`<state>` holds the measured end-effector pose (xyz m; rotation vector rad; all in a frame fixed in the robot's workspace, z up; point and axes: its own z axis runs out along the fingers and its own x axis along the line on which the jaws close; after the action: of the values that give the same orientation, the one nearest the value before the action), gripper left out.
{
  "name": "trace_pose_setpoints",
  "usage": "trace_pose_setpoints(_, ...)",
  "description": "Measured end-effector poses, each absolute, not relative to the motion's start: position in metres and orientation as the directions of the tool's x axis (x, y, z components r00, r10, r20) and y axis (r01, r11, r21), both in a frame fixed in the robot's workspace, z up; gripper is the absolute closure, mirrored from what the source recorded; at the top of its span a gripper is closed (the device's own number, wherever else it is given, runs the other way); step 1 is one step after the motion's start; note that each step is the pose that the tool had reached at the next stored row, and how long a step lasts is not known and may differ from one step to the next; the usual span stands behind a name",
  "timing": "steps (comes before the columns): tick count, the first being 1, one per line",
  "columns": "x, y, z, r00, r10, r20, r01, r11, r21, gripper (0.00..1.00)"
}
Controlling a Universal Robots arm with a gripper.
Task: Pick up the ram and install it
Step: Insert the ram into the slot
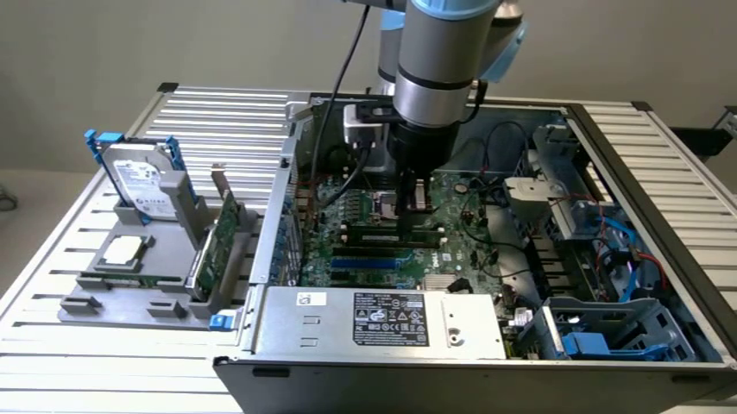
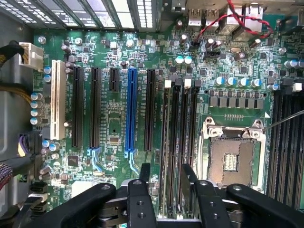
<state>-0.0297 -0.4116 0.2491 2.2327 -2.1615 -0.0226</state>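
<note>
Fingers (image 2: 138, 194) of the gripper (image 2: 166, 172) stand parted, one on each side of a bank of black memory slots (image 2: 183, 137), with open space between the pads and nothing clamped. A thin greenish strip running along the slot midway between the fingers appears to be the ram (image 2: 166, 137), seen edge-on and standing in that slot; whether it is fully seated cannot be told. The slot bank lies on the motherboard (image 2: 111, 102) between the blue expansion slot (image 2: 131, 109) and the open processor socket (image 2: 231, 159), with a white slot (image 2: 58, 99) well apart beyond the blue one. In the exterior view the arm (image 1: 444, 52) reaches straight down into the open computer case (image 1: 271, 259), and the gripper (image 1: 410, 203) hangs low over the motherboard (image 1: 461, 233), just above the long dark slots. The power supply (image 1: 386, 319) sits at six o'clock from the gripper. At nine o'clock from the case, on the slatted table (image 1: 219, 112), a grey fixture (image 1: 173, 259) holds an upright hard drive (image 1: 144, 185) with blue rails and a green expansion card (image 1: 224, 233) on its edge. A drive cage (image 1: 610, 328) with blue cables lies at about four o'clock from the gripper.
</note>
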Motion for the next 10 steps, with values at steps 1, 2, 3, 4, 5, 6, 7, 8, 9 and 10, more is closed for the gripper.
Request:
trace_pose_setpoints(1, -0.0303, -0.4116, 0.2496, 0.032, -0.999, 0.013, -0.999, -0.032, 0.035, 0.62)
trace_pose_setpoints(2, -0.031, -0.4116, 0.2499, 0.032, -0.999, 0.012, -0.999, -0.031, 0.035, 0.69)
trace_pose_setpoints(3, -0.0318, -0.4116, 0.2503, 0.031, -0.999, 0.011, -0.999, -0.031, 0.035, 0.69)
trace_pose_setpoints(4, -0.0327, -0.4116, 0.2507, 0.031, -0.999, 0.01, -0.999, -0.031, 0.036, 0.75)
trace_pose_setpoints(5, -0.0337, -0.4116, 0.251, 0.03, -0.999, 0.009, -0.999, -0.03, 0.036, 0.81)
trace_pose_setpoints(6, -0.0346, -0.4116, 0.2512, 0.03, -1.0, 0.007, -0.999, -0.03, 0.037, 0.81)
trace_pose_setpoints(7, -0.0353, -0.4116, 0.2513, 0.03, -1.0, 0.006, -0.999, -0.03, 0.038, 0.87)
trace_pose_setpoints(8, -0.0355, -0.4116, 0.2513, 0.03, -1.0, 0.006, -0.999, -0.03, 0.038, 0.89)
trace_pose_setpoints(9, -0.0355, -0.4116, 0.2513, 0.03, -1.0, 0.006, -0.999, -0.03, 0.038, 0.89)
trace_pose_setpoints(10, -0.0355, -0.4116, 0.2513, 0.03, -1.0, 0.006, -0.999, -0.03, 0.038, 0.89)
